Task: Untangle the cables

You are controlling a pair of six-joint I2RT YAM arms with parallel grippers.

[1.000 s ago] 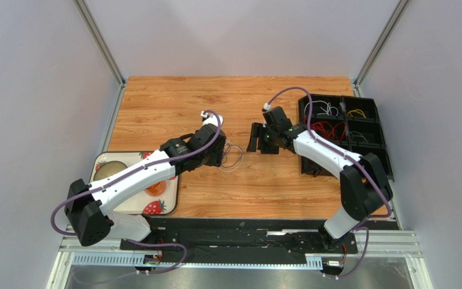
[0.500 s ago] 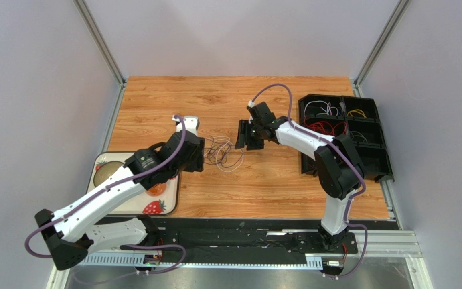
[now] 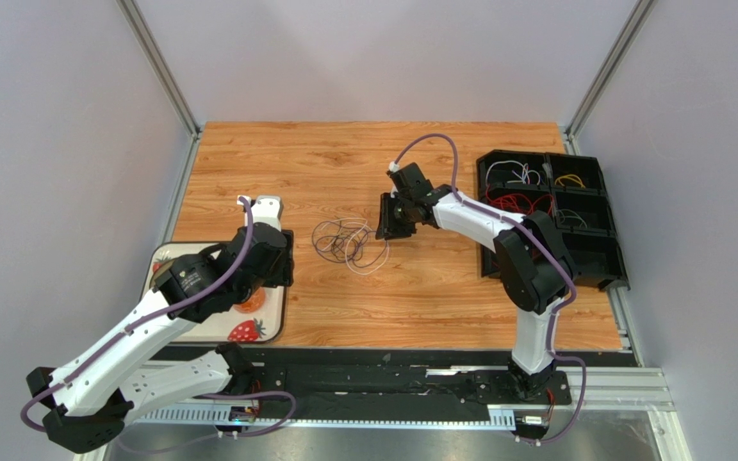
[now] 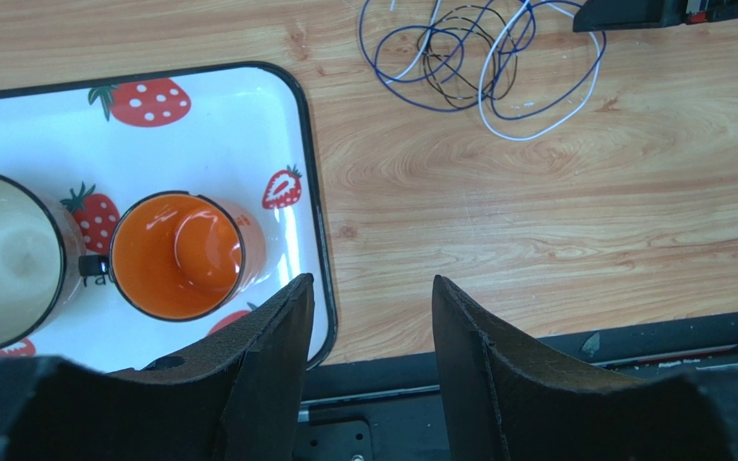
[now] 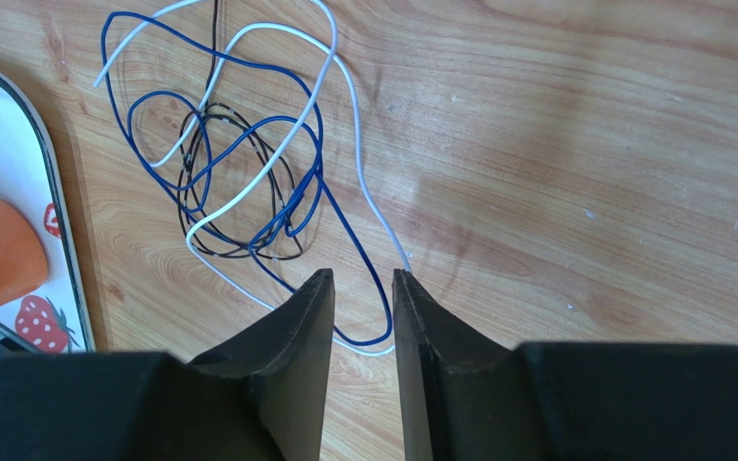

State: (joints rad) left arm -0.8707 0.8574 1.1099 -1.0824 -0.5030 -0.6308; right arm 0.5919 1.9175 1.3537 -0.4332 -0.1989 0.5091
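The cables (image 3: 349, 243) lie as one loose tangle of blue, white and dark loops on the wooden table, mid-left. The tangle shows at the top of the left wrist view (image 4: 479, 58) and fills the right wrist view (image 5: 248, 163). My right gripper (image 3: 389, 219) sits at the tangle's right edge, open by a narrow gap. In its wrist view the right gripper (image 5: 358, 279) hovers over the outer blue and white loop, gripping nothing. My left gripper (image 3: 272, 264) is open and empty, apart from the tangle to its right. In its wrist view the left gripper (image 4: 371, 288) is above the tray's right rim.
A strawberry-print tray (image 3: 166, 254) at front left holds an orange cup (image 4: 178, 254) and a cream mug (image 4: 7, 259). A black compartment bin (image 3: 602, 252) at the right edge holds more wires, red ones (image 3: 522, 204) among them. The table's front edge is just below the left gripper.
My left arm has pulled back left and toward the front, away from the tangle, which now lies uncovered. My right gripper has moved left to the tangle's right edge.
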